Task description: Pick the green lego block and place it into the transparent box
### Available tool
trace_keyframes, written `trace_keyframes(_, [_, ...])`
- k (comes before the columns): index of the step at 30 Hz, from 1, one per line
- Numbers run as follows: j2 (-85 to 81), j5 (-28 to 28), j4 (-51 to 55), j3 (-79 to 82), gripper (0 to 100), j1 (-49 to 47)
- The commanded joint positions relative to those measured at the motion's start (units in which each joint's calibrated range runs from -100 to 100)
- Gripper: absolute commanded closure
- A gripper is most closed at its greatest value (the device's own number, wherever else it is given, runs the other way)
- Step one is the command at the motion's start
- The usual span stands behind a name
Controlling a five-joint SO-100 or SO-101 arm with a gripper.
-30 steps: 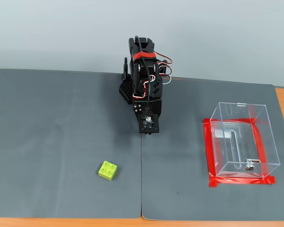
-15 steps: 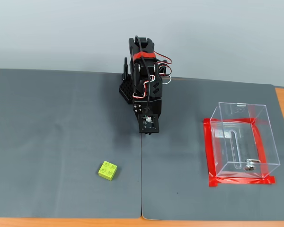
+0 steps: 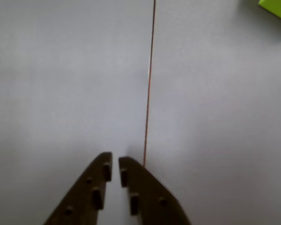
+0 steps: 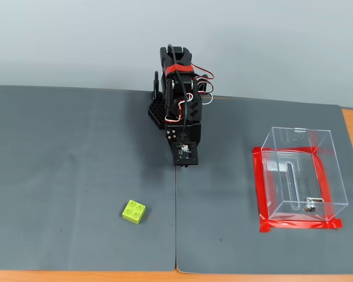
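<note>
My tool (image 3: 114, 164) hangs nearly clenched over the grey mat seam (image 3: 149, 93), grasping nothing. The green lego block (image 4: 134, 211) (square, four round studs, turned slightly askew) lies on the mat, well apart from the clear-walled, red-taped transparent box (image 4: 300, 176).

Grey mats (image 4: 76, 170) bear the green lego block (image 4: 134, 211) and transparent box (image 4: 300, 176).

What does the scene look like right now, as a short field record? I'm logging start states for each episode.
block: small lime-green plastic brick with four studs, on the grey mat, left of the seam in the fixed view
box: clear plastic box, red tape at base, right side; small metal piece inside
gripper: black two-finger gripper, nearly shut, empty, over the mat seam
block in box: no
</note>
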Motion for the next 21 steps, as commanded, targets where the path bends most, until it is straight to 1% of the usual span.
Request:
trace_keyframes(1, [0.00,0.18,0.06,-2.66,98,0.35])
trace_keyframes(9, [1.44,0.08,-0.54,-2.84,98,0.95])
trace_keyframes(13, [7.04,0.08,-0.72,-5.19,98,0.65])
trace_keyframes(16, [13.65,0.18,-3.93,-7.45,98,0.43])
trace_keyframes(21, [24.67,0.18,-12.18,-13.78,98,0.35])
